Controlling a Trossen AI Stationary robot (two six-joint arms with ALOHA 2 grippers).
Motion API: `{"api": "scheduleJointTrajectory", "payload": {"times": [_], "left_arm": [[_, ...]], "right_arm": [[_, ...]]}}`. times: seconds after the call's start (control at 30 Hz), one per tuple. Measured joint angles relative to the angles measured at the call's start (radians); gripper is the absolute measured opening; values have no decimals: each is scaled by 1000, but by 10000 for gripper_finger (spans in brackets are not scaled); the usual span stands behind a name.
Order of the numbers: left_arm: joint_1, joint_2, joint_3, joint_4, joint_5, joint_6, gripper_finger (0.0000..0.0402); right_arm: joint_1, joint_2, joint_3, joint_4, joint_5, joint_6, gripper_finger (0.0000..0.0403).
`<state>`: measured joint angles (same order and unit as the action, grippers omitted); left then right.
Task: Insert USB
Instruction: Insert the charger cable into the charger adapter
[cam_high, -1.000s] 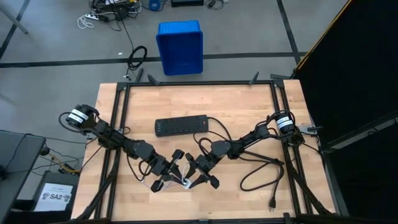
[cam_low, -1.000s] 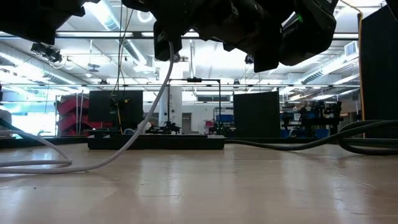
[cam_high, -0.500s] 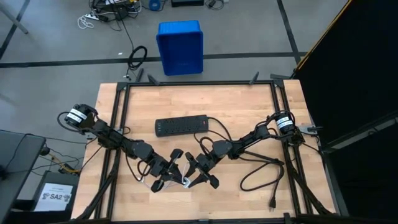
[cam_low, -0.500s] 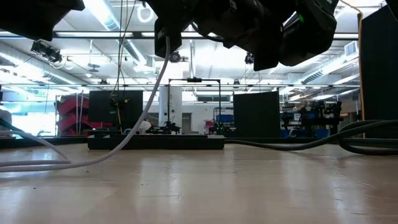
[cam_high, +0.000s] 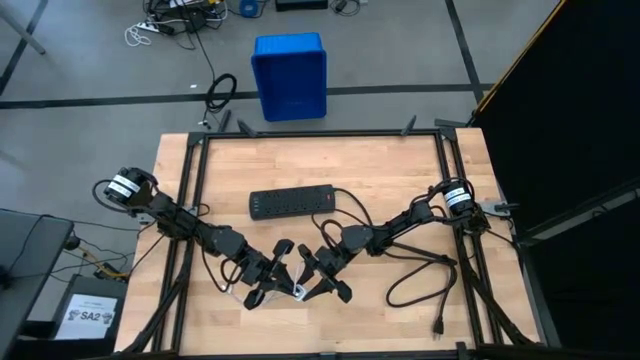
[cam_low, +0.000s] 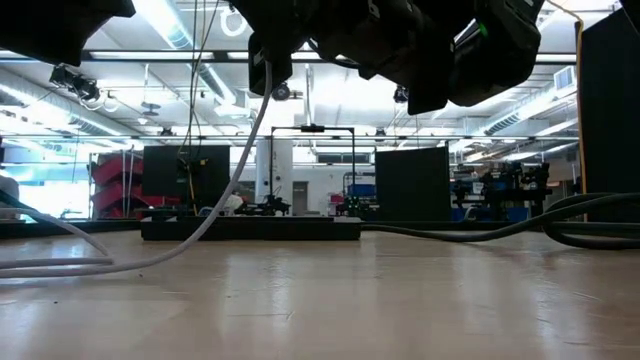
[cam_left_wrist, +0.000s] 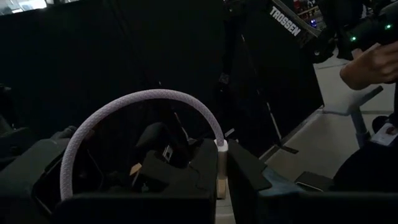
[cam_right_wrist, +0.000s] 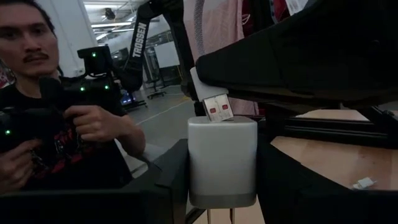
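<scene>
The USB is a thin whitish cable (cam_left_wrist: 143, 99) that arcs away from its plug (cam_left_wrist: 221, 163). My left gripper (cam_left_wrist: 221, 177) is shut on that plug above the table's near middle (cam_high: 281, 283). My right gripper (cam_right_wrist: 222, 186) faces it there (cam_high: 316, 278), shut on a small white cube adapter (cam_right_wrist: 222, 158). The plug's metal tip (cam_right_wrist: 216, 109), red inside, stands tilted at the adapter's top face; whether it has entered I cannot tell. In the low view the cable (cam_low: 255, 140) hangs from the gripper, and its slack lies on the table at the left. My left gripper pinches the USB's white plug housing (cam_left_wrist: 221, 155) between its two fingers, which point about level. The metal tip sticks out past the fingers (cam_right_wrist: 214, 107). The plug is clear of the table, and the cable arcs back slack. My right gripper pinches the cube adapter by two opposite side faces (cam_right_wrist: 194, 163) between its two fingers, pointing about level. The adapter is clear of the table, its top face toward the plug and its prongs (cam_right_wrist: 209, 215) down toward the table.
A black power strip (cam_high: 291, 203) lies at the table's far middle. Its thick black cord (cam_high: 420, 275) loops over the right half. A blue bin (cam_high: 290, 75) stands on the floor beyond. A person holding controllers (cam_right_wrist: 56, 124) shows past the table.
My left gripper has rolled a little about its own pointing line, staying in place. The hanging cable has shifted slightly with it in the low view.
</scene>
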<state>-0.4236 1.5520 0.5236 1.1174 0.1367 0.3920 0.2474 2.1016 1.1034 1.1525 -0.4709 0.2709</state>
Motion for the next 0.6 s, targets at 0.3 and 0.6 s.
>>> {"api": "scheduleJointTrajectory", "payload": {"times": [0.3,0.6], "left_arm": [[2,0,2,30,7,-3,0],[-1,1,1,44,36,-39,0]], "right_arm": [[-2,8,0,67,-16,-29,112],[-2,8,1,65,-42,-75,112]]}}
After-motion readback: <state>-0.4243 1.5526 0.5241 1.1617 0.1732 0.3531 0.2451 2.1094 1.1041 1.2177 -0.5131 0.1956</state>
